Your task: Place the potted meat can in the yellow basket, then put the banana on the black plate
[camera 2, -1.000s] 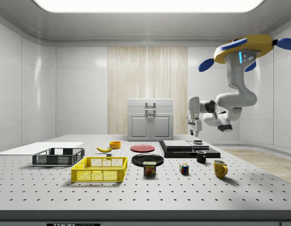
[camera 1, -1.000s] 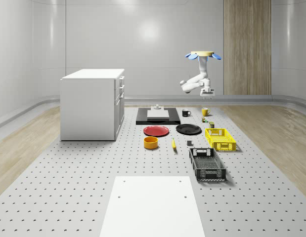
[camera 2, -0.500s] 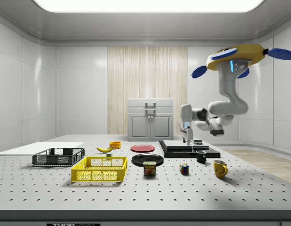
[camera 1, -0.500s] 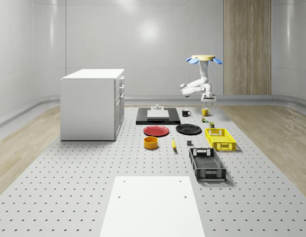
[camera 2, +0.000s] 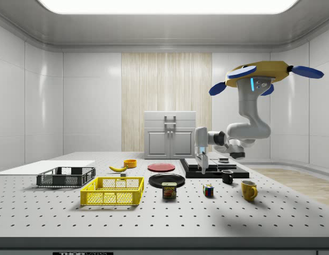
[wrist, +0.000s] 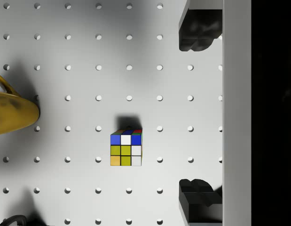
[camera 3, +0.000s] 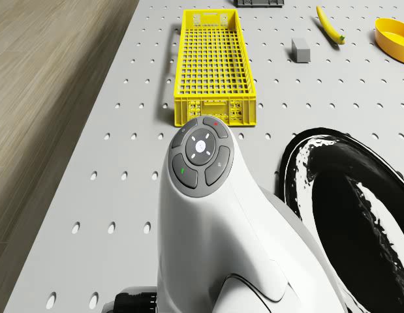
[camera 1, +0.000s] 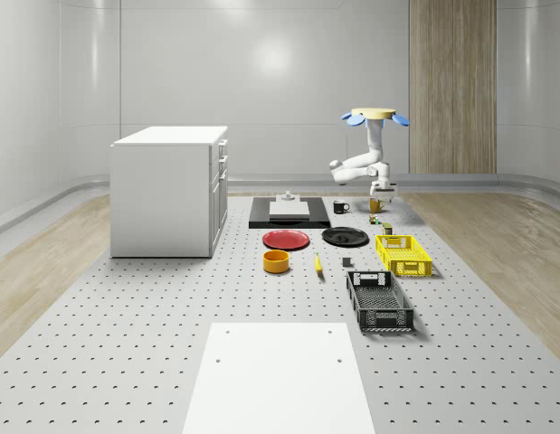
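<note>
One can [camera 2: 169, 190], short, dark label with yellow lettering, upright on tabletop [camera 2: 153, 212] just beside basket [camera 2: 113, 191], near plate [camera 2: 167, 180]. Banana [camera 2: 118, 168] yellow, lying beyond basket, well apart from plate. Drone [camera 2: 258, 74] hovers over the tabletop's far end above the mugs. End effector [camera 2: 200, 162] hangs low beside black slab [camera 2: 214, 170], over cube [wrist: 126, 147]; fingers [wrist: 198, 28] spread wide, holding nothing

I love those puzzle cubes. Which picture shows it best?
The wrist view: the puzzle cube sits close below, its coloured squares plain. In the side view it is a small block on the table; in the whole-scene view, too small to tell.
</note>
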### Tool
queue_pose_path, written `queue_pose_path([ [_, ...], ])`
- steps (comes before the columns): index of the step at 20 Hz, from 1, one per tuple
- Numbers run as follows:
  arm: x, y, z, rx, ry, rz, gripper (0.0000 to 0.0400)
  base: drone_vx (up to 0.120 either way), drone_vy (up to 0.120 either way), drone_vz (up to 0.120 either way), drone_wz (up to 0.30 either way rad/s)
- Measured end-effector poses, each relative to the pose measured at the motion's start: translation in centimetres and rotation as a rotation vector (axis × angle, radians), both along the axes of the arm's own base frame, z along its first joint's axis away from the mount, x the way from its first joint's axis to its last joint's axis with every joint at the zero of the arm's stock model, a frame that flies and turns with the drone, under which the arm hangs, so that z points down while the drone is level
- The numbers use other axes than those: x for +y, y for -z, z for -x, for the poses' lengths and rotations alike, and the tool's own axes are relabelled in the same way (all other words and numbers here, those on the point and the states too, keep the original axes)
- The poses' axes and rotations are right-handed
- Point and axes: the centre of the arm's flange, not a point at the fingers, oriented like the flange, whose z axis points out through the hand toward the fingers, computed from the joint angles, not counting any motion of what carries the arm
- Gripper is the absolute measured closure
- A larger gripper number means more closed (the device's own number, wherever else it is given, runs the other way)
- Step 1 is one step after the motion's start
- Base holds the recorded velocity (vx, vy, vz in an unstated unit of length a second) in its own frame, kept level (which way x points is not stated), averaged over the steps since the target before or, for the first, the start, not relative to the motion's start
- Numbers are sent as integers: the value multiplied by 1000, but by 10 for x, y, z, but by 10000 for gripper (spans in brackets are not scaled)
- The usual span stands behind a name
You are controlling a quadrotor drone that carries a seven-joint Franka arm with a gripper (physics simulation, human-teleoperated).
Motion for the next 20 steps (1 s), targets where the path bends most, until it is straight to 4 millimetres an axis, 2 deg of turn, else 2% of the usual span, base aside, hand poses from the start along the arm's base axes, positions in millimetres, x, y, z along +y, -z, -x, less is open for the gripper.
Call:
queue_pose_path([
  [9,0,0,0,0,0,0,0,120,0,-111,0],
  [14,0,0,0,0,0,0,0,120,0,-8,0],
  [17,0,0,0,0,0,0,0,120,-107,0,0],
  [20,0,0,0,0,0,0,0,120,0,0,0],
])
